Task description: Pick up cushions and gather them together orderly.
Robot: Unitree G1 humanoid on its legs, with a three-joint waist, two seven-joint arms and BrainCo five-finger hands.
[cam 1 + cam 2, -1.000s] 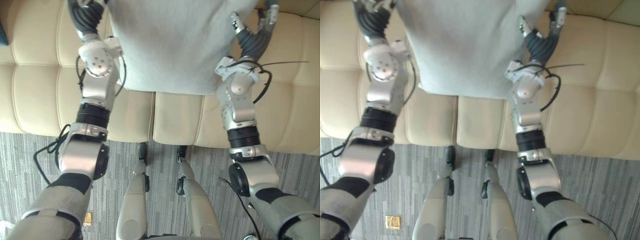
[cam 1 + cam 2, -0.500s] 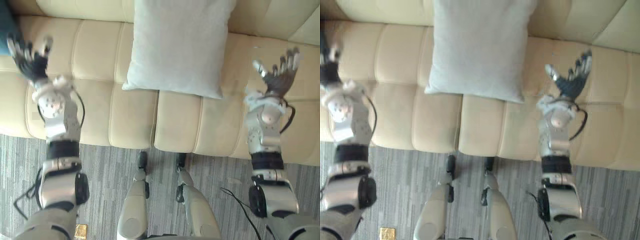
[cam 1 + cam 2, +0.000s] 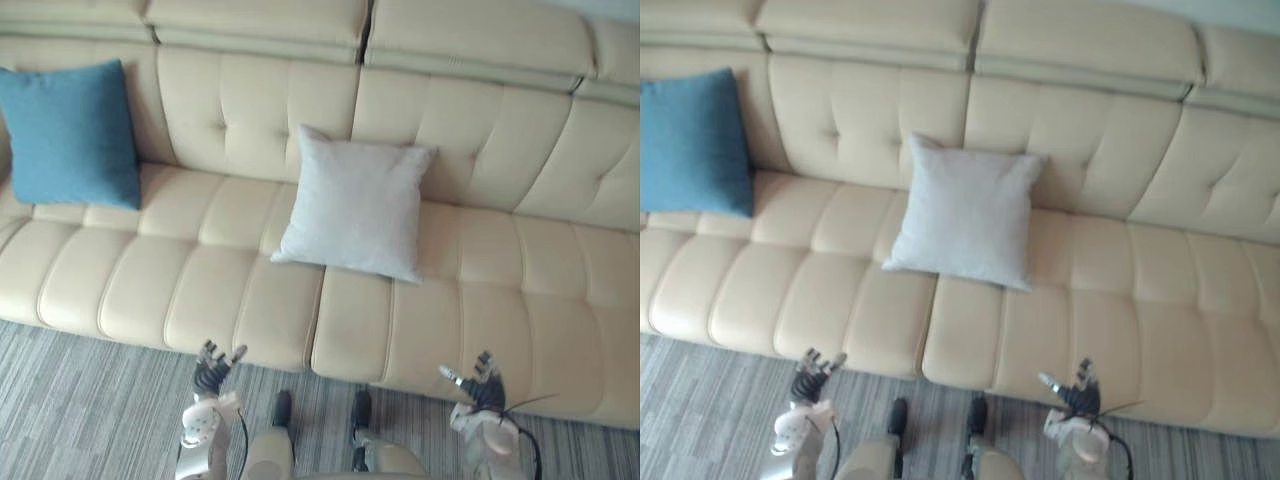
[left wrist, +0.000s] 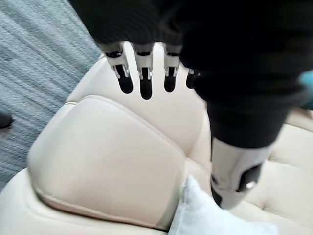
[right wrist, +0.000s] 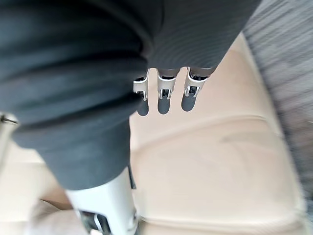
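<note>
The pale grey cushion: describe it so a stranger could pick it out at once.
A long cream tufted sofa spans the scene. Near its middle, a square pale grey cushion leans against the backrest. The other, a blue cushion, sits at the sofa's left end.

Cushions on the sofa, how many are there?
2. A blue cushion leans at the left end of the sofa; a pale grey cushion leans near the middle. Others may lie beyond the picture's edges.

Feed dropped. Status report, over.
Left robot hand and right robot hand open, empty, low before the sofa. White cushion mid-seat, blue cushion at left end, apart. Nothing between.
</note>
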